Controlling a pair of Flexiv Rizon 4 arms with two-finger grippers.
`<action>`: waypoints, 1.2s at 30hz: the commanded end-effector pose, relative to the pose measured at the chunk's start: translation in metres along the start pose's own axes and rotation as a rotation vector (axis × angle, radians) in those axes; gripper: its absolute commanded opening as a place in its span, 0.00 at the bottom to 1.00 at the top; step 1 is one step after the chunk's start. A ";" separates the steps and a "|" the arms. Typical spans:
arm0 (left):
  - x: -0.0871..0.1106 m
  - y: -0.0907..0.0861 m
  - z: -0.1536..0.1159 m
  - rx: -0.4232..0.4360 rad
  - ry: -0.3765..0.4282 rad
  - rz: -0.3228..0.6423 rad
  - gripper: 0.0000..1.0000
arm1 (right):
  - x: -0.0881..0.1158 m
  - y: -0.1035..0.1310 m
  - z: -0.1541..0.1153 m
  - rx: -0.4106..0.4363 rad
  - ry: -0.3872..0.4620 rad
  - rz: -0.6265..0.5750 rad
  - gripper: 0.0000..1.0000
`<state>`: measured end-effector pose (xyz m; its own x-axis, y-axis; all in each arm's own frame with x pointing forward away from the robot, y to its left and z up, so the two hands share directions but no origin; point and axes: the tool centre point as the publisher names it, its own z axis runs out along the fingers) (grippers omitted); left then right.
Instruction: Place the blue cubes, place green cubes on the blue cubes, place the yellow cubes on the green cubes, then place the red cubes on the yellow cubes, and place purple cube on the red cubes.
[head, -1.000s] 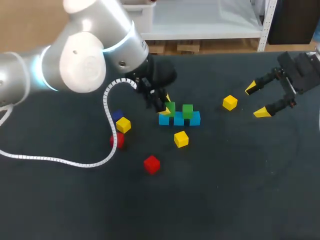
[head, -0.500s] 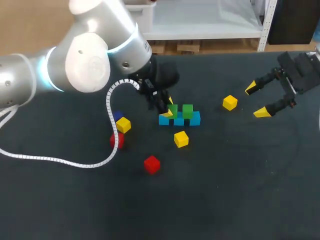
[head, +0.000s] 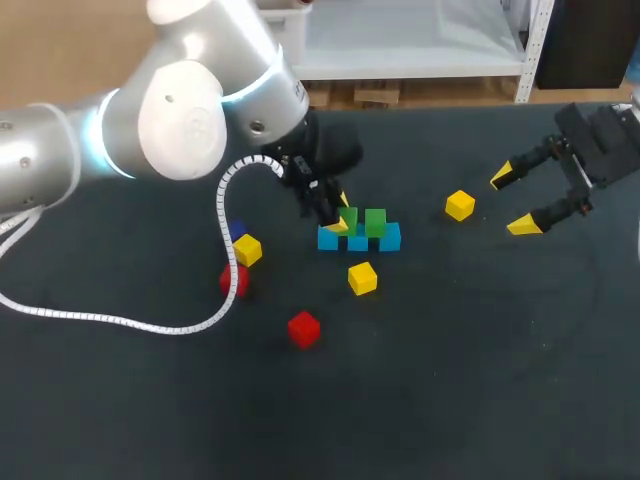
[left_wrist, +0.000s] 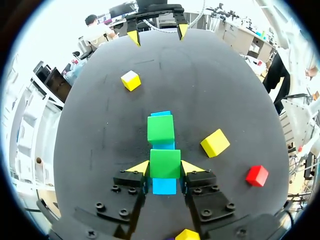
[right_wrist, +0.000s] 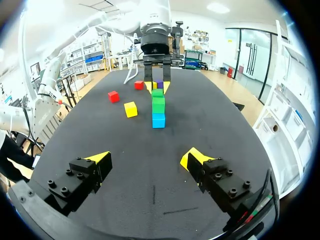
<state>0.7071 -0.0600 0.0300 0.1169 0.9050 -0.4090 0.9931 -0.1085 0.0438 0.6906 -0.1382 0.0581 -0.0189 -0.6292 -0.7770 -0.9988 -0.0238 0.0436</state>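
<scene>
On the dark table (head: 480, 380) your left gripper (left_wrist: 165, 168) pinches 1 green cube (left_wrist: 165, 161) seated on the blue cubes (left_wrist: 164, 186), right gripper (head: 511, 203) spread, well apart; a skewed release could tip it off.

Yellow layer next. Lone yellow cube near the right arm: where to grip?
Right claw straight down from above, pinching two opposite side faces of the yellow cube. It lies flat, nothing touching it, so all sides are free; it looks slightly turned, so turn the claw to match its faces.
</scene>
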 end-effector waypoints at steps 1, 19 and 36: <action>0.001 0.000 -0.001 0.003 -0.001 -0.002 0.00 | 0.000 0.000 0.000 0.000 -0.001 -0.001 1.00; 0.001 -0.001 -0.001 0.002 0.010 -0.001 0.00 | 0.000 0.000 0.000 0.000 -0.001 -0.001 1.00; 0.004 -0.002 -0.001 0.008 0.020 -0.002 0.00 | 0.000 0.000 0.000 0.000 -0.001 -0.001 1.00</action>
<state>0.7044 -0.0564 0.0292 0.1164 0.9121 -0.3932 0.9932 -0.1107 0.0373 0.6906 -0.1382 0.0581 -0.0189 -0.6292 -0.7770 -0.9988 -0.0238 0.0436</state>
